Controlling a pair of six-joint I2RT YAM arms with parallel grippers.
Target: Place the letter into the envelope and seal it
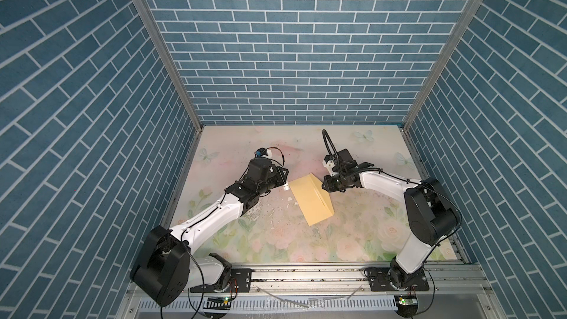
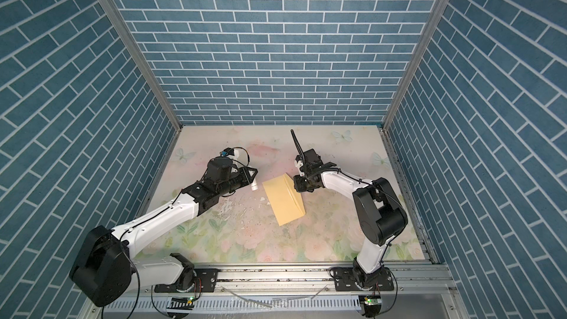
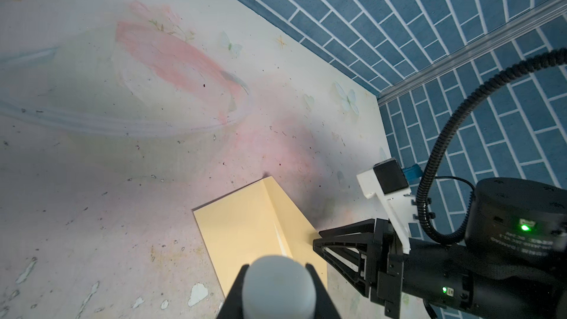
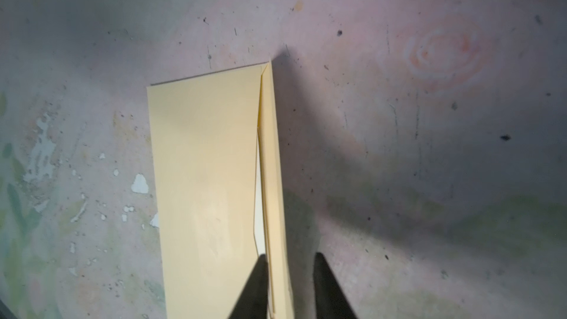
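The pale-yellow envelope [image 1: 308,207] [image 2: 280,202] lies at the table's middle, turned at an angle. Its flap [image 4: 271,164] stands up along the long edge on the right arm's side. My right gripper [image 4: 290,256] [image 1: 325,186] is open at that edge, and the raised flap rises between its two fingers, close against one of them. My left gripper [image 3: 277,268] [image 1: 283,185] hovers at the envelope's [image 3: 245,225] opposite far corner, shut on a white cylinder [image 3: 279,286] [image 2: 254,186]. The letter is hidden; only a pale sliver [image 4: 260,210] shows in the envelope's mouth.
Blue brick-patterned walls close in the left, back and right. The floral table mat [image 1: 276,234] has peeled white patches near the envelope. A metal rail [image 1: 306,274] with both arm bases runs along the front. In the left wrist view the right arm [image 3: 429,271] fills one corner.
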